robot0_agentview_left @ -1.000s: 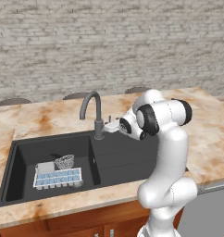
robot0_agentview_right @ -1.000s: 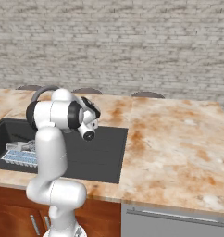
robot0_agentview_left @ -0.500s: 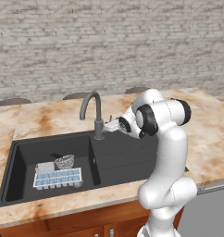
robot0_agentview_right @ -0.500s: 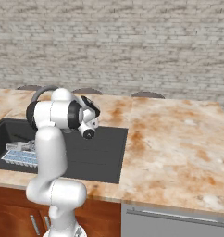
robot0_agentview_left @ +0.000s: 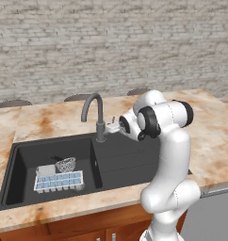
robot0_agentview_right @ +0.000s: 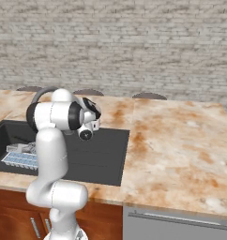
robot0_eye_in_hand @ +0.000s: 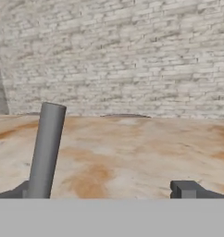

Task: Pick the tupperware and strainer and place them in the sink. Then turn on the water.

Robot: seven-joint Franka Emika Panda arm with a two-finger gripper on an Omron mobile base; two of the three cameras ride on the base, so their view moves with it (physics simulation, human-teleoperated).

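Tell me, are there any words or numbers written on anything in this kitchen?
There are none to read: no letters, numbers or signs.
The ice cube tray shows a grid of pale blue squares, no label.
The strainer, the faucet and the black sink are plain.
The brick wall and the marble counter carry no writing either.

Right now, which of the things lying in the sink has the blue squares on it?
The ice cube tray, the flat rectangular container nearer the sink's front. The strainer just behind it is a round silver mesh bowl.
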